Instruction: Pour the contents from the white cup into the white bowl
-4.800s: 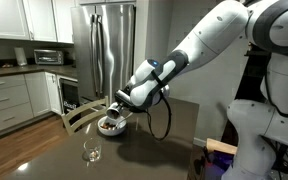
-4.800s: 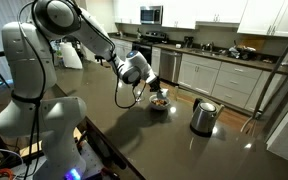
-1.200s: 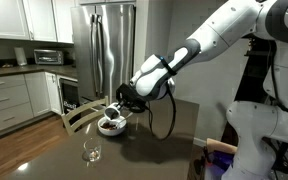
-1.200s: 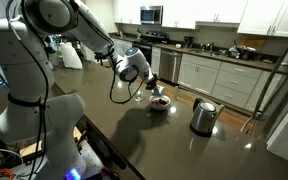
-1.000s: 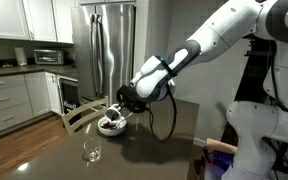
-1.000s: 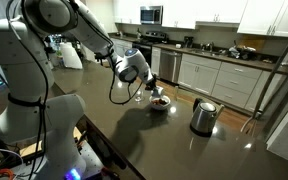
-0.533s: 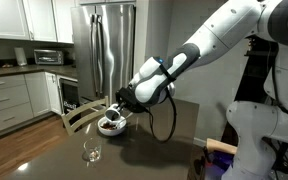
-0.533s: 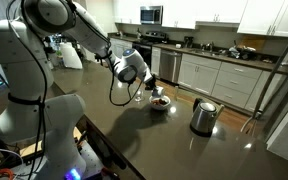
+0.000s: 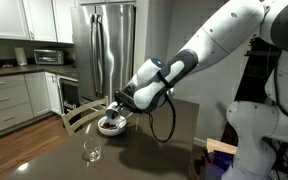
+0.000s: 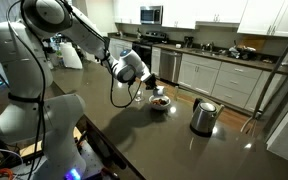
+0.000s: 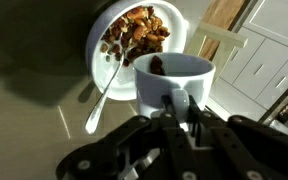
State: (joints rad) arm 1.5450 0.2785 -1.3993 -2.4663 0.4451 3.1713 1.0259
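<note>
In the wrist view the white cup (image 11: 174, 82) is held by its handle in my shut gripper (image 11: 178, 112), just above the white bowl (image 11: 102, 28). A little brown matter shows inside the cup's mouth. The bowl holds brown pieces, and a silver spoon (image 11: 102, 100) leans out over its rim. In both exterior views the gripper (image 9: 120, 104) (image 10: 146, 88) hangs low over the dark table, right above the bowl (image 9: 109, 126) (image 10: 159, 103). The cup itself is small but visible there.
A clear stemmed glass (image 9: 91, 150) stands near the table's front. A steel kettle (image 10: 203, 116) sits to the right of the bowl. A wooden chair back (image 11: 219, 45) rises behind the table's far edge. Kitchen cabinets and a fridge (image 9: 104, 45) line the background.
The arm's elbow has risen and shifted slightly; the gripper stays shut on the cup above the bowl.
</note>
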